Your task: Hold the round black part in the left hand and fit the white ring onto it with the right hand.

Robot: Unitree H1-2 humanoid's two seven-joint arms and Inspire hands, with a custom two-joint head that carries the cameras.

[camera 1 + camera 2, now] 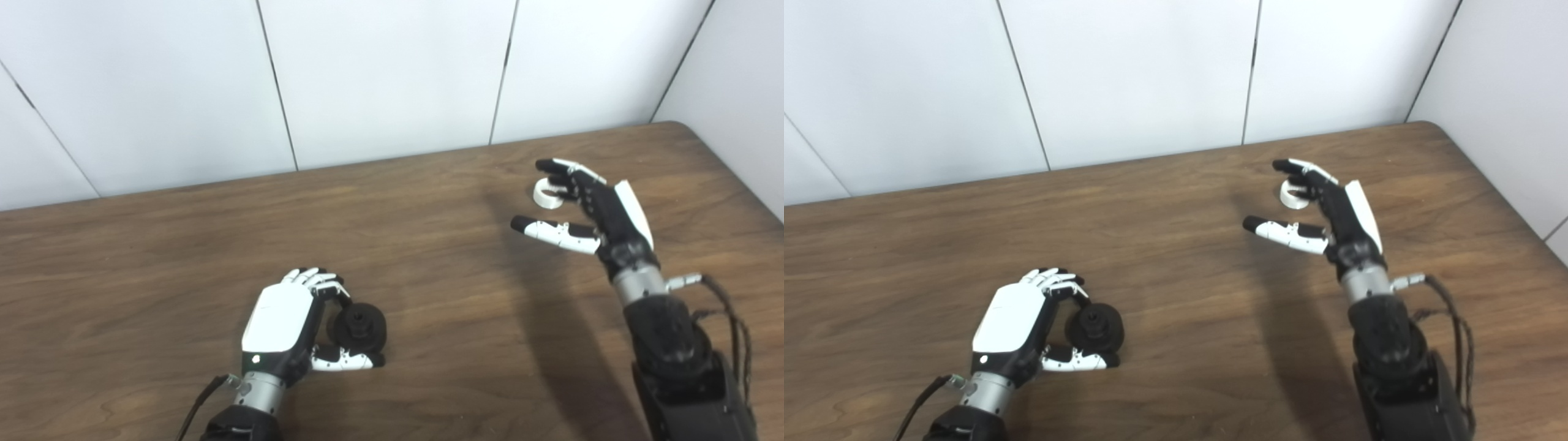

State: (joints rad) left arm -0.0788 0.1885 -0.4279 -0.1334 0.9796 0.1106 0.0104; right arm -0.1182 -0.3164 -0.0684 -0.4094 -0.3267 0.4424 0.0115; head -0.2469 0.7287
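Observation:
The round black part (358, 327) sits low on the wooden table, near the front and left of centre. My left hand (288, 324) is shut on it, fingers curled over its top and thumb under its front. The white ring (545, 195) lies on the table at the right back, partly covered by the fingertips of my right hand (588, 211). That hand hovers over the ring with its fingers spread and its thumb held apart toward the left, holding nothing. In the right eye view the ring (1291, 195) shows just under the upper fingers.
The brown wooden table (429, 275) has a rounded far right corner and a right edge close to the right arm. White wall panels (392, 73) stand right behind its back edge. A cable hangs beside the right forearm (729, 318).

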